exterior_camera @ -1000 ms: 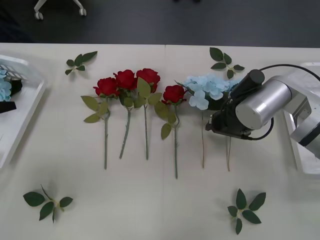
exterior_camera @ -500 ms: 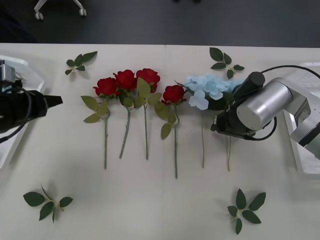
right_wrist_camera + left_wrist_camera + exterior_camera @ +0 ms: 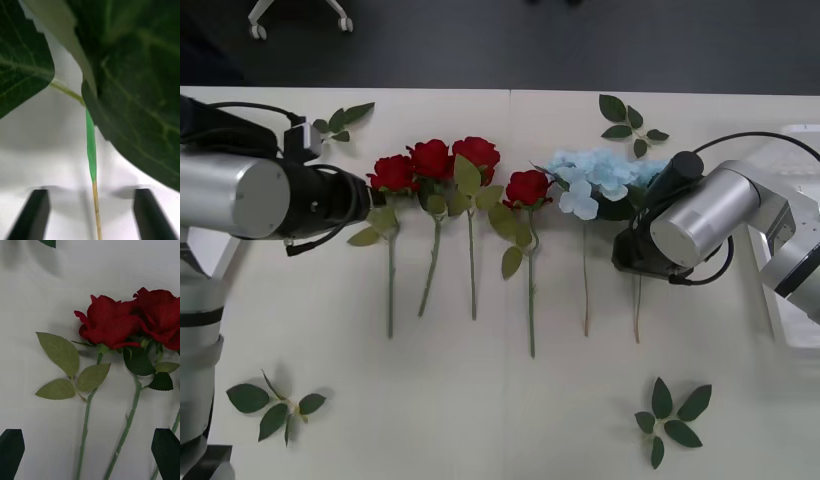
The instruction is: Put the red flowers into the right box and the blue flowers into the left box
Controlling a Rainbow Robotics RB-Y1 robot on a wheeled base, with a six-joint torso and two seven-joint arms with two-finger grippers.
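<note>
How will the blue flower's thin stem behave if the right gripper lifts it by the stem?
The stem is thin between the open right gripper, so it will probably flex. The blue flowers and large leaves sit at one end, so that end may droop. It looks light.

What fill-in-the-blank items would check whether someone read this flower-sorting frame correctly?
1. The left gripper hovers open over the stems of the ____ flowers.
2. The right gripper is open, with a thin ____ of the blue flowers between its fingers.
3. The number of red flowers lying on the table is ____.

Missing words: red; stem; four
</note>
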